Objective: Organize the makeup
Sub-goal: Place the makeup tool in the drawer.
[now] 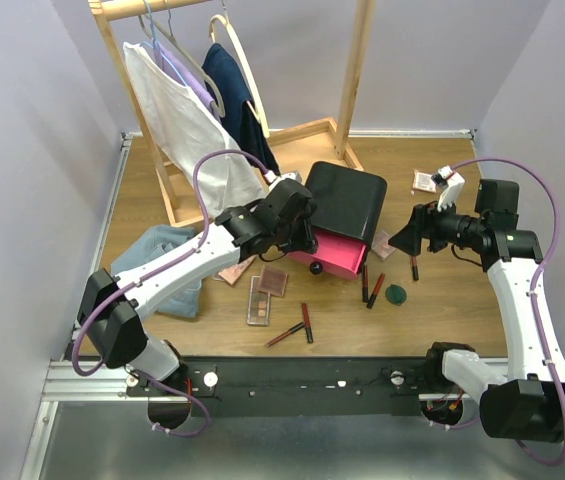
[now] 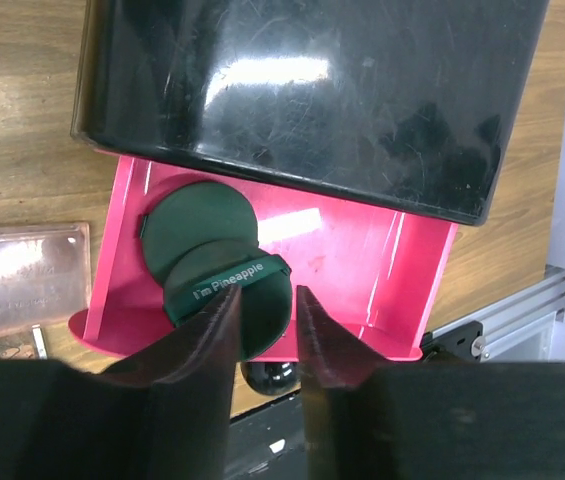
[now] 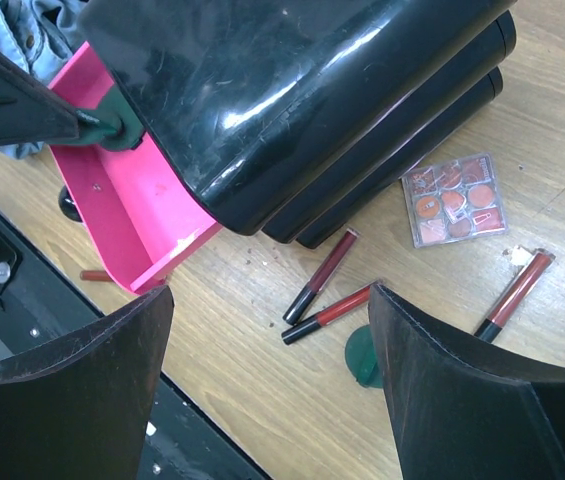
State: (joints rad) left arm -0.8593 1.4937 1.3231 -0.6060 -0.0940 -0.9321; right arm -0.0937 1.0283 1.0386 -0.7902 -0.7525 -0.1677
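Observation:
My left gripper (image 1: pixel 299 241) hangs over the open pink drawer (image 2: pixel 382 265) of the black box (image 1: pixel 347 198). Its jaws (image 2: pixel 267 297) stand narrowly apart with nothing between them. Two round dark green powder puffs lie in the drawer: one flat (image 2: pixel 197 215) and one with a lettered band (image 2: pixel 247 290) leaning on it, partly hidden by my left finger. My right gripper (image 3: pixel 272 292) is wide open and empty above the table to the right of the box (image 1: pixel 406 235). Below it lie three lip tubes (image 3: pixel 320 275) (image 3: pixel 337 310), a green powder puff and an eyeshadow palette (image 3: pixel 457 198).
More palettes (image 1: pixel 272 281) (image 1: pixel 258 301) and lip tubes (image 1: pixel 307 322) lie in front of the box, and another palette (image 1: pixel 424 181) at the back right. A blue cloth (image 1: pixel 157 255) lies on the left. A wooden clothes rack (image 1: pixel 357 70) stands behind.

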